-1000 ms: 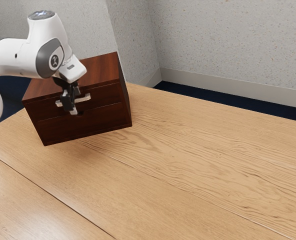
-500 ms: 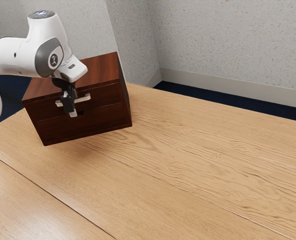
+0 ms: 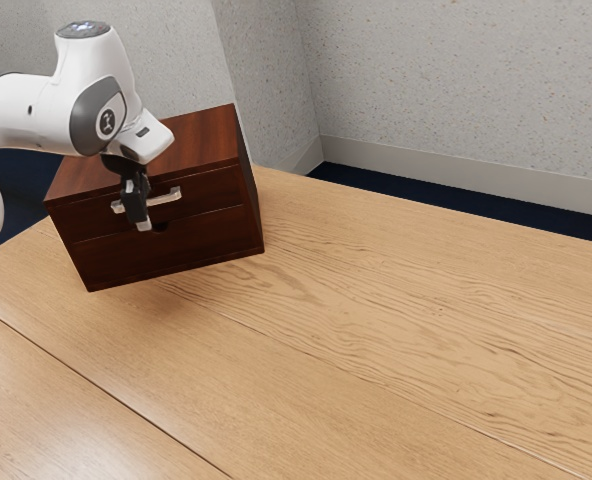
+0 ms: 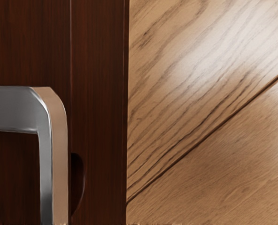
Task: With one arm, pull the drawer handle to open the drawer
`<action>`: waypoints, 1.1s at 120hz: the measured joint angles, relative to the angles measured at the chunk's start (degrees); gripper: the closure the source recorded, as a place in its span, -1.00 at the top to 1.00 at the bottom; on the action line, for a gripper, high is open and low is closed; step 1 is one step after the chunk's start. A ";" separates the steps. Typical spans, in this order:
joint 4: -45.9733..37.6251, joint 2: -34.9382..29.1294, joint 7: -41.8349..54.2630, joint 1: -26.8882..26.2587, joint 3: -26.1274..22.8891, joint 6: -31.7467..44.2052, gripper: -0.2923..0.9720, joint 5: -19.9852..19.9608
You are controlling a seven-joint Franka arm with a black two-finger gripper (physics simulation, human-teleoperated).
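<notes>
A dark brown wooden drawer box (image 3: 191, 240) stands on the table near the exterior view's left. A silver bar handle (image 3: 166, 195) runs across its upper drawer front, which sits flush with the box. My black gripper (image 3: 136, 212) hangs down in front of that drawer, its fingers closed from two sides on the part of the handle toward the exterior view's left. In the wrist view the handle's bent end (image 4: 47, 136) stands out from the drawer front (image 4: 99, 84), very close to my hand.
The light wooden table (image 3: 396, 330) stretches wide toward the exterior view's right and front. Speckled grey walls (image 3: 426, 70) with a pale baseboard stand behind, and a wall corner is right behind the box.
My fingers have drawn together around the handle and my hand has shifted slightly toward the exterior view's left. The drawer front has not moved.
</notes>
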 joint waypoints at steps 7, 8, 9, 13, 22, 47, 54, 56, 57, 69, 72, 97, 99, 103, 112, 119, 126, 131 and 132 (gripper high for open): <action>0.00 0.07 0.04 0.07 -0.01 0.18 0.53 0.01; 0.00 0.08 0.05 0.08 -0.02 0.20 0.53 0.01; 0.00 0.08 0.06 0.08 -0.03 0.22 0.53 0.01; 0.00 0.09 0.08 0.08 -0.04 0.29 0.52 0.03; 0.00 0.10 0.17 0.09 -0.06 0.44 0.46 0.06; -0.10 0.17 0.97 0.14 0.02 0.96 0.24 0.28; -0.15 0.24 1.26 0.41 0.02 1.11 0.21 0.38; -0.16 0.25 1.34 0.45 0.02 1.15 0.20 0.40; -0.16 0.26 1.38 0.47 0.02 1.17 0.20 0.41; -0.17 0.39 1.93 0.73 0.03 1.64 0.18 0.48; -0.17 0.44 2.06 0.76 0.03 1.78 0.18 0.48; -0.26 0.77 3.01 1.03 -0.06 2.50 0.05 0.29; -0.28 0.82 3.07 1.03 -0.06 2.54 0.03 0.27; -0.33 0.90 3.18 1.04 -0.06 2.59 -0.02 0.23; -0.34 0.91 3.39 1.06 -0.04 2.72 -0.09 0.12; -0.34 0.94 3.53 1.11 -0.06 2.78 -0.15 0.05; -0.36 0.91 3.65 1.20 -0.12 2.83 -0.23 -0.02; -0.40 0.90 3.73 1.18 -0.12 2.86 -0.27 -0.05; -0.41 0.90 3.74 1.17 -0.12 2.86 -0.28 -0.06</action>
